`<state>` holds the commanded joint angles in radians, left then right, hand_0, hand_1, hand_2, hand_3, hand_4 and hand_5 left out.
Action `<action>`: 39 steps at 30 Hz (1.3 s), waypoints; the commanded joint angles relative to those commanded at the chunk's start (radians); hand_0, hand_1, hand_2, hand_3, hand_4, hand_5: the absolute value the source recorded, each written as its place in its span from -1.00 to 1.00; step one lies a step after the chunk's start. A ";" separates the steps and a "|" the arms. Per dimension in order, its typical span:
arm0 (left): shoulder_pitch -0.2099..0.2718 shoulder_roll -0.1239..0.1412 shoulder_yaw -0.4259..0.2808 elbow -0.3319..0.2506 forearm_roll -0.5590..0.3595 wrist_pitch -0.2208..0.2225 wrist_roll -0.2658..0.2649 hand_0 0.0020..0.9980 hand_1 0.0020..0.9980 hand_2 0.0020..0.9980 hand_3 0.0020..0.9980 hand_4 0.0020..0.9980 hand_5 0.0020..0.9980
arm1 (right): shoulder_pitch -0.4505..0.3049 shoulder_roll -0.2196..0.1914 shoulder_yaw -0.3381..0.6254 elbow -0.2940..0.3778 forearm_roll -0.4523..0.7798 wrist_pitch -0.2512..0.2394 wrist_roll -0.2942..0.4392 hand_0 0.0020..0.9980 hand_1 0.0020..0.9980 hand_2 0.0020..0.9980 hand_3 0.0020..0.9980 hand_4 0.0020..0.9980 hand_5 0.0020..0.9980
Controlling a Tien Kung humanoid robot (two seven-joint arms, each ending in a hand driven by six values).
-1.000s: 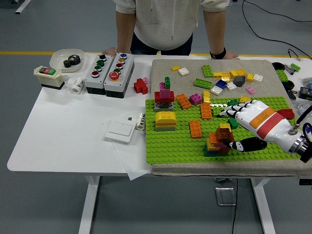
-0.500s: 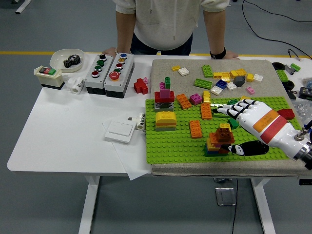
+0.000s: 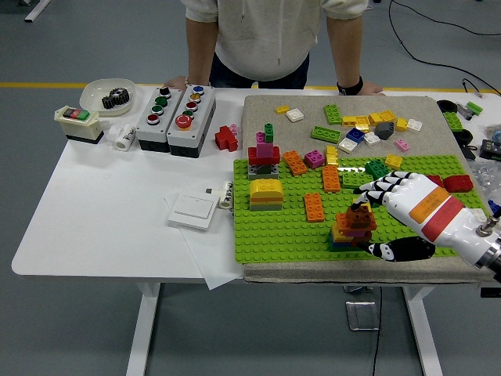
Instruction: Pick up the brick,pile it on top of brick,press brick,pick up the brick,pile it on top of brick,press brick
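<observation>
A small stack of bricks, orange and yellow with a brown brick on top, stands on the green baseplate near its front edge. My right hand, white with black fingertips, comes in from the right. Its fingers are spread just above and behind the stack's top, and the thumb lies low to the stack's right. The hand is open and holds nothing. Loose orange bricks lie on the plate to the left of the stack. The left arm is out of view.
On the plate's left stand a yellow-on-grey stack and a red-and-pink one. Loose bricks cover the cloth behind. Button boxes, a gear bowl and a white switch sit left. A person stands opposite, hands on the table edge.
My right hand has drifted toward the near edge and a little right, its fingertips now lower and closer over the stack's top. The stack and the other bricks have not moved.
</observation>
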<state>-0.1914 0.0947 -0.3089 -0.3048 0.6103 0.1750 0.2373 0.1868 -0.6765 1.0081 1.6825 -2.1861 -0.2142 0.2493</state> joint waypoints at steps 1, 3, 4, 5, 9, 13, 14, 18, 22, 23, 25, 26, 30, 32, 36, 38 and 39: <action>0.000 0.000 0.000 0.000 0.000 0.000 0.000 0.60 0.58 0.58 0.18 0.31 0.36 | -0.002 0.000 0.000 0.001 0.000 0.000 0.000 0.27 0.28 0.41 0.22 0.65 -0.07; 0.002 0.000 -0.001 0.000 0.001 0.000 0.001 0.60 0.58 0.58 0.18 0.31 0.36 | -0.006 0.000 -0.002 0.002 0.002 -0.001 0.001 0.27 0.28 0.41 0.22 0.65 -0.07; 0.002 0.000 -0.001 0.000 0.002 0.000 0.001 0.60 0.58 0.58 0.18 0.31 0.36 | -0.007 0.000 -0.003 0.003 0.002 -0.001 0.001 0.27 0.28 0.41 0.22 0.65 -0.07; 0.003 -0.001 -0.002 0.000 0.004 -0.001 0.002 0.60 0.58 0.58 0.18 0.31 0.36 | -0.007 -0.001 -0.005 0.004 0.004 -0.003 0.002 0.27 0.28 0.41 0.22 0.65 -0.07; 0.005 -0.001 -0.005 -0.001 0.008 -0.001 0.003 0.60 0.58 0.58 0.18 0.31 0.36 | -0.007 -0.002 -0.012 0.006 0.013 -0.010 0.007 0.24 0.23 0.35 0.16 0.63 -0.07; 0.006 -0.001 -0.007 0.000 0.012 -0.002 0.004 0.59 0.58 0.58 0.18 0.31 0.36 | -0.002 0.002 -0.017 -0.001 0.016 -0.011 0.006 0.24 0.21 0.35 0.15 0.62 -0.04; 0.007 -0.001 -0.007 0.000 0.013 -0.002 0.005 0.59 0.58 0.58 0.18 0.31 0.36 | -0.001 0.003 -0.018 -0.002 0.016 -0.011 0.006 0.24 0.21 0.35 0.15 0.62 -0.04; 0.008 -0.001 -0.009 0.000 0.015 -0.002 0.005 0.60 0.58 0.58 0.18 0.31 0.36 | 0.005 0.008 -0.022 -0.016 0.017 -0.011 0.000 0.24 0.22 0.34 0.15 0.60 -0.03; 0.009 -0.001 -0.009 0.000 0.016 -0.003 0.005 0.60 0.58 0.58 0.18 0.31 0.36 | 0.007 0.007 -0.029 -0.018 0.019 -0.010 0.001 0.24 0.22 0.34 0.15 0.60 -0.03; 0.009 0.000 -0.009 0.000 0.016 -0.003 0.005 0.60 0.58 0.58 0.18 0.31 0.36 | 0.007 0.007 -0.029 -0.018 0.019 -0.010 0.002 0.24 0.22 0.34 0.15 0.60 -0.03; 0.009 0.000 -0.010 0.000 0.019 -0.004 0.006 0.59 0.58 0.58 0.18 0.31 0.36 | 0.008 0.007 -0.033 -0.021 0.021 -0.009 0.002 0.23 0.19 0.32 0.15 0.59 -0.04; 0.008 0.000 -0.010 0.000 0.019 -0.004 0.006 0.59 0.58 0.58 0.18 0.31 0.36 | 0.008 0.007 -0.034 -0.022 0.021 -0.008 0.002 0.23 0.19 0.32 0.15 0.59 -0.04; 0.008 0.000 -0.009 -0.001 0.018 -0.004 0.005 0.60 0.58 0.58 0.18 0.31 0.36 | 0.011 0.008 -0.037 -0.031 0.023 -0.007 0.001 0.21 0.19 0.32 0.15 0.58 -0.05; 0.007 0.001 -0.008 -0.001 0.017 -0.004 0.005 0.60 0.58 0.58 0.18 0.31 0.36 | 0.012 0.009 -0.036 -0.035 0.023 -0.007 0.001 0.21 0.19 0.32 0.15 0.58 -0.05; 0.005 0.001 -0.005 -0.001 0.012 -0.003 0.003 0.59 0.58 0.58 0.18 0.31 0.36 | 0.014 0.008 -0.037 -0.039 0.023 -0.005 0.001 0.20 0.18 0.30 0.14 0.56 -0.07; 0.005 0.001 -0.005 -0.001 0.011 -0.003 0.003 0.59 0.58 0.58 0.18 0.31 0.36 | 0.015 0.008 -0.038 -0.039 0.023 -0.005 0.001 0.20 0.18 0.30 0.14 0.56 -0.07; 0.004 0.001 -0.005 -0.001 0.010 -0.003 0.003 0.59 0.58 0.58 0.18 0.31 0.36 | 0.016 0.008 -0.038 -0.040 0.023 -0.004 0.001 0.20 0.18 0.30 0.14 0.56 -0.07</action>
<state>-0.1875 0.0957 -0.3136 -0.3058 0.6207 0.1721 0.2401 0.2027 -0.6683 0.9697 1.6424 -2.1629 -0.2186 0.2498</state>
